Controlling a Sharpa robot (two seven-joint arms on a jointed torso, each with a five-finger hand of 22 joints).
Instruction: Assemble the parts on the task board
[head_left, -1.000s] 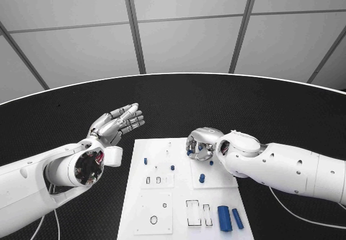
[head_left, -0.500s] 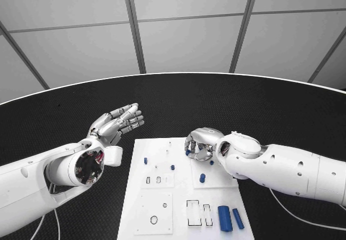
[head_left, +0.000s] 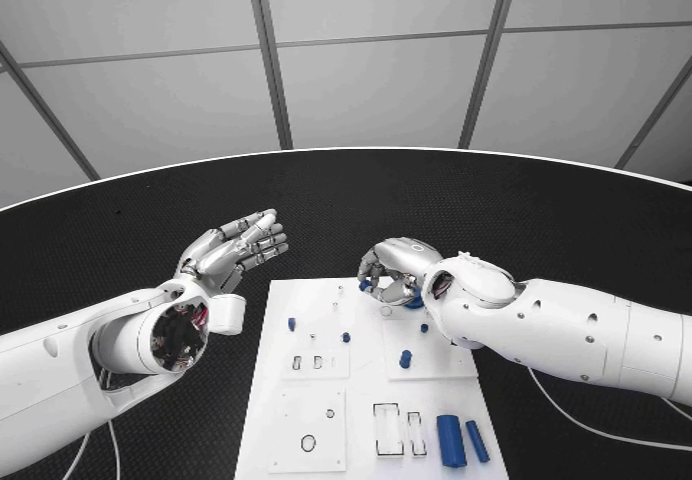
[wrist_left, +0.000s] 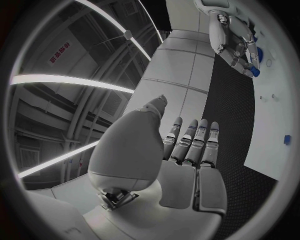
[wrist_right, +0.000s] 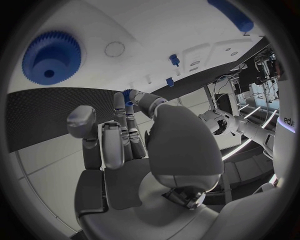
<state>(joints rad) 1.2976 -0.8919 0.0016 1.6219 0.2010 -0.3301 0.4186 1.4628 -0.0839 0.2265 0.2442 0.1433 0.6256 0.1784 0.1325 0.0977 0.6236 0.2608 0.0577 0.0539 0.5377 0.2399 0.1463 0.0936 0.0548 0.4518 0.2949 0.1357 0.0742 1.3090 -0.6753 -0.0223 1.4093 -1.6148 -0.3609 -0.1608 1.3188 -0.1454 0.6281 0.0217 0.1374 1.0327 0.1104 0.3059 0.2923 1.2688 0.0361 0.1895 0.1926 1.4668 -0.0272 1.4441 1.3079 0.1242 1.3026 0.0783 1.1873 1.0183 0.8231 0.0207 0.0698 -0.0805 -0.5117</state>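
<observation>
I see the board (head_left: 310, 420) lying lengthwise on the black table (head_left: 144, 215), its far edge between my two hands. My left hand (head_left: 231, 248) hangs above bare table just off the board's far left corner, palm sideways, fingers straight and apart, holding nothing; the wrist view shows the fingers (wrist_left: 187, 142) side by side with open room ahead. My right hand (head_left: 392, 270) sits over the board's far right part, fingers curled downward; in the right wrist view its fingertips (wrist_right: 128, 100) close round a small blue piece (wrist_right: 127, 93), though I cannot tell how firmly. A blue gear (wrist_right: 51, 57) lies on the board beside that hand. Small blue pegs (head_left: 405, 356) stand mid-board, well apart from each other, and two blue cylinders (head_left: 449, 437) lie side by side near the board's near right edge, beside rectangular slots (head_left: 385, 427).
</observation>
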